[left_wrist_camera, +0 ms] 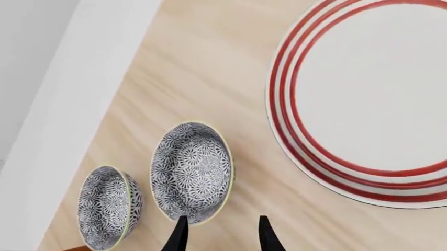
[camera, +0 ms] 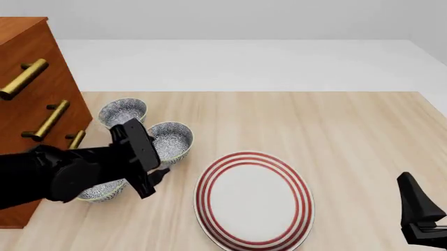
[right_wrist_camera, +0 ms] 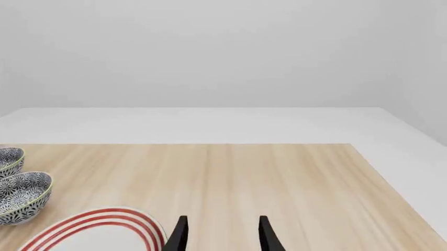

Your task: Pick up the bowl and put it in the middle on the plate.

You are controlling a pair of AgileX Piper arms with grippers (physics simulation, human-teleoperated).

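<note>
Three alike blue-grey floral bowls stand at the table's left: a far bowl (camera: 123, 111) (left_wrist_camera: 108, 206), a middle bowl (camera: 169, 141) (left_wrist_camera: 190, 170) and a near bowl (camera: 98, 191), which my left arm half hides. The white plate (camera: 253, 201) (left_wrist_camera: 363, 99) with red rings lies empty to their right. My left gripper (camera: 155, 177) (left_wrist_camera: 221, 238) is open beside the middle bowl, one fingertip (left_wrist_camera: 178, 235) over that bowl's rim and nothing between the fingers. My right gripper (camera: 417, 206) (right_wrist_camera: 221, 238) is open and empty at the near right, far from the bowls.
A wooden drawer cabinet (camera: 28, 68) with brass handles stands at the left edge, right beside the bowls. The table's far edge (camera: 244, 92) meets a white floor. The right wrist view shows two bowls (right_wrist_camera: 21, 196) and part of the plate's rim (right_wrist_camera: 98, 222).
</note>
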